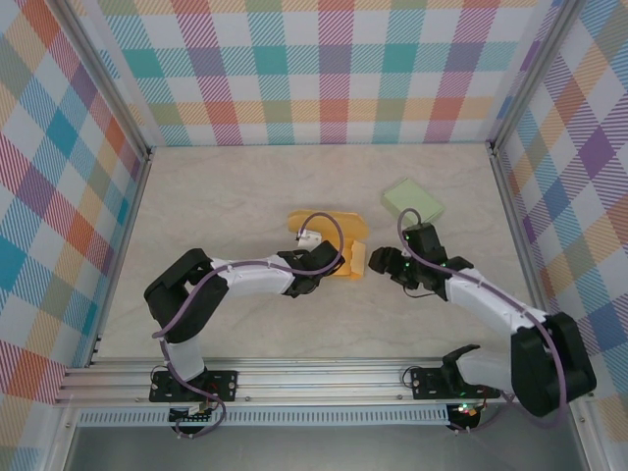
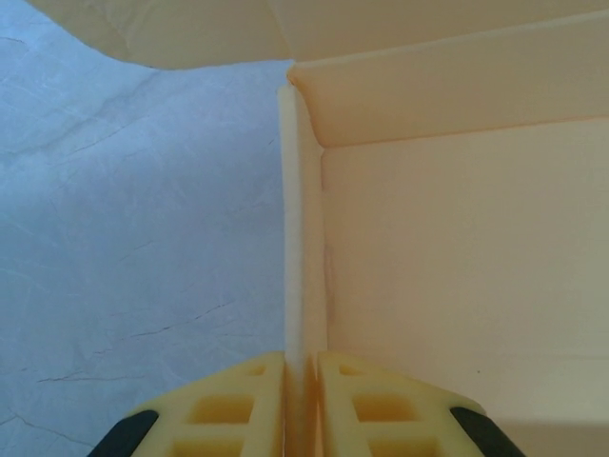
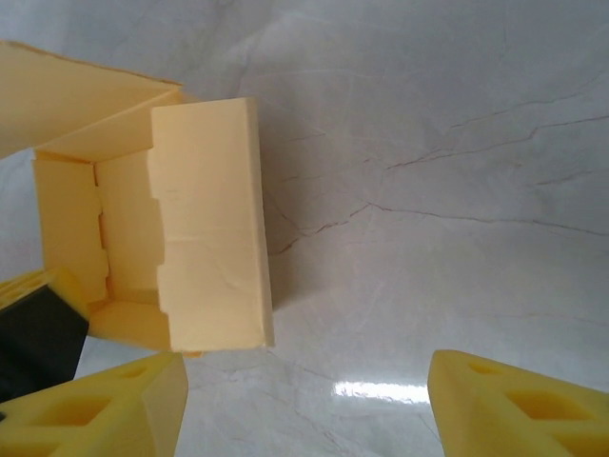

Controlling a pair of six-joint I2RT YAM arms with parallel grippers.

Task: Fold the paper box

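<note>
The yellow paper box lies partly folded in the middle of the table. My left gripper is at the box's left side. In the left wrist view it is shut on a thin upright wall of the paper box, with the box's inside to the right. My right gripper hovers just right of the box, open. In the right wrist view a raised side flap of the paper box stands ahead and left of the right gripper, apart from both fingers.
A pale green flat box lies at the back right on the marble-patterned table. Checked walls and metal rails close in the workspace. The dark body of my left gripper shows at the left edge of the right wrist view.
</note>
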